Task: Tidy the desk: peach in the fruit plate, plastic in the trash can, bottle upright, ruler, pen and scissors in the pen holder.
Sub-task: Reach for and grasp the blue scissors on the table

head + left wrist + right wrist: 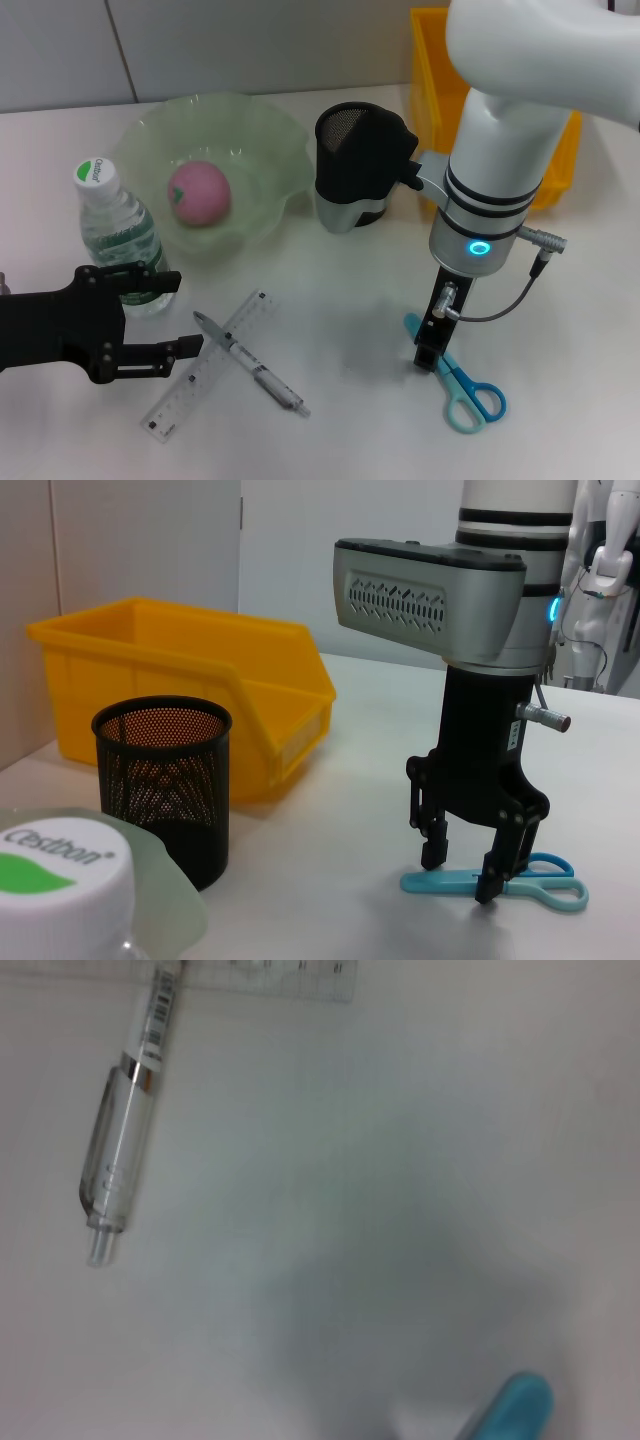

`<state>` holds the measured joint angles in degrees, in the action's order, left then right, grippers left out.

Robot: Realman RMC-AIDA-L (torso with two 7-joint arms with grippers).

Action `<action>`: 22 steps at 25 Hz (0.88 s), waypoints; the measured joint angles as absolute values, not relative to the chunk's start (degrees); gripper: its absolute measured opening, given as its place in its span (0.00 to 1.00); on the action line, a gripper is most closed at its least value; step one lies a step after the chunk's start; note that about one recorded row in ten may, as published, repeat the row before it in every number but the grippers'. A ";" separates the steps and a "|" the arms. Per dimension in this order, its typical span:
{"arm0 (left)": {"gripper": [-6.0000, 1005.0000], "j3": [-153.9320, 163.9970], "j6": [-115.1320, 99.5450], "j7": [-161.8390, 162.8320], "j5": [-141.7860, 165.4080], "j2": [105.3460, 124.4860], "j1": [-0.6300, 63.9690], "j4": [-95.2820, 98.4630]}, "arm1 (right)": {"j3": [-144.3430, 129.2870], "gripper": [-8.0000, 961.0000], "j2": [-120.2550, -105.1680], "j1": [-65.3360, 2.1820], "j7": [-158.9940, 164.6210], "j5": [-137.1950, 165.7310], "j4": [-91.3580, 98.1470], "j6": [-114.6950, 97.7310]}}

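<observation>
Scissors (462, 385) at 5 o'clock, held by the right gripper (430, 350), closed across the sheath; left gripper (160, 318) open, idle.

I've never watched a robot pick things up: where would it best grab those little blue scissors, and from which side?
Probably the middle, between the sheathed blade and the loops, coming straight down. The scissors lie flat on the desk, so only their narrow sides offer grip. The right gripper already straddles that part, fingers closed on it; the left gripper hovers beside the bottle.
</observation>
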<state>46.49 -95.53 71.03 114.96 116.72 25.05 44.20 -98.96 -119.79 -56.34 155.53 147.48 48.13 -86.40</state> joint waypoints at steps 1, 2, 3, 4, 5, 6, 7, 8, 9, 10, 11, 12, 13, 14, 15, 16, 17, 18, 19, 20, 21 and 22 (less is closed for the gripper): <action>0.78 46.49 -95.53 71.03 114.96 116.72 25.06 44.21 | -98.97 0.38 -119.79 -56.34 155.53 147.48 48.13 -86.39; 0.78 46.49 -95.53 71.02 114.96 116.72 25.08 44.21 | -98.97 0.38 -119.79 -56.34 155.53 147.48 48.13 -86.39; 0.78 46.49 -95.53 71.02 114.96 116.72 25.10 44.20 | -98.97 0.38 -119.79 -56.34 155.54 147.48 48.13 -86.38; 0.78 46.49 -95.53 71.02 114.96 116.72 25.11 44.21 | -98.97 0.37 -119.79 -56.34 155.54 147.47 48.14 -86.35; 0.78 46.49 -95.53 71.02 114.96 116.72 25.13 44.21 | -98.97 0.37 -119.79 -56.34 155.54 147.45 48.14 -86.31; 0.78 46.49 -95.53 71.01 114.96 116.71 25.15 44.21 | -98.96 0.37 -119.79 -56.34 155.54 147.38 48.15 -86.27; 0.78 46.49 -95.53 70.97 114.96 116.70 25.18 44.21 | -98.97 0.37 -119.79 -56.34 155.54 147.34 48.15 -86.24; 0.78 46.49 -95.54 70.93 114.96 116.69 25.21 44.21 | -98.96 0.37 -119.79 -56.36 155.53 147.31 48.15 -86.22; 0.78 46.49 -95.53 70.92 114.96 116.69 25.23 44.21 | -98.96 0.36 -119.79 -56.38 155.54 147.29 48.15 -86.21; 0.78 46.49 -95.54 70.92 114.95 116.68 25.25 44.22 | -98.97 0.36 -119.79 -56.40 155.53 147.26 48.15 -86.21; 0.78 46.49 -95.53 70.92 114.93 116.68 25.30 44.24 | -98.96 0.36 -119.79 -56.42 155.53 147.25 48.14 -86.21; 0.78 46.49 -95.53 70.93 114.91 116.67 25.36 44.24 | -98.97 0.36 -119.79 -56.43 155.53 147.24 48.13 -86.21; 0.78 46.49 -95.53 70.93 114.90 116.66 25.39 44.24 | -98.96 0.36 -119.79 -56.43 155.53 147.21 48.12 -86.21; 0.78 46.49 -95.53 70.93 114.89 116.66 25.40 44.24 | -98.97 0.35 -119.79 -56.43 155.53 147.20 48.12 -86.21; 0.78 46.49 -95.53 70.94 114.89 116.65 25.43 44.24 | -98.96 0.35 -119.79 -56.43 155.53 147.19 48.11 -86.21; 0.78 46.49 -95.53 70.96 114.88 116.64 25.45 44.24 | -98.97 0.35 -119.79 -56.43 155.53 147.19 48.10 -86.21; 0.78 46.49 -95.53 70.98 114.87 116.64 25.47 44.23 | -98.96 0.35 -119.79 -56.43 155.53 147.17 48.08 -86.21; 0.78 46.49 -95.53 71.02 114.87 116.63 25.50 44.23 | -98.96 0.34 -119.79 -56.43 155.53 147.17 48.08 -86.21; 0.78 46.49 -95.53 71.08 114.87 116.63 25.53 44.22 | -98.96 0.33 -119.79 -56.43 155.53 147.17 48.07 -86.21; 0.78 46.49 -95.53 71.10 114.86 116.63 25.56 44.21 | -98.97 0.32 -119.79 -56.43 155.53 147.16 48.07 -86.21; 0.78 46.49 -95.53 71.12 114.87 116.63 25.57 44.21 | -98.97 0.31 -119.79 -56.43 155.53 147.13 48.07 -86.21; 0.78 46.49 -95.53 71.13 114.87 116.63 25.57 44.21 | -98.96 0.31 -119.79 -56.43 155.52 147.09 48.07 -86.22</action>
<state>46.49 -95.53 71.13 114.87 116.63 25.57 44.21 -98.96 -119.79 -56.43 155.52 147.09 48.07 -86.22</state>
